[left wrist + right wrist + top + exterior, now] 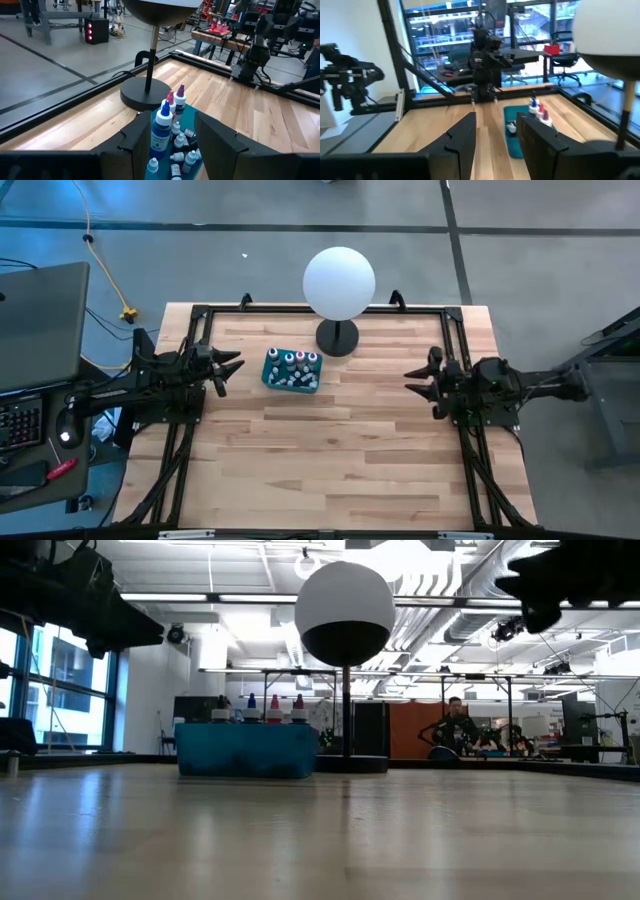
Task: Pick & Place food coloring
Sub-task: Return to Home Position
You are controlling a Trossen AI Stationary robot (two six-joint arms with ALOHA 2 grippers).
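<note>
The food coloring (293, 363) is several tiny bottles inside a teal tray (268, 372) at the table's far left of centre. Four stand upright, with blue, pink and purple tops (170, 107) among them; the others lie on the tray floor (182, 150). My left gripper (232, 370) hovers open just left of the tray and points level at it; its fingers (137, 137) frame the bottles from a distance. My right gripper (415, 380) stands open at the table's right side, pointing level toward the tray (512, 137), with nothing between its fingers.
A big white globe (339, 280) on a black stand (337, 337) rises right behind the tray. Black frame rails (300, 308) run along the table's edges. Bare wood (330, 450) fills the middle and near half. A laptop (40, 320) sits off the table's left.
</note>
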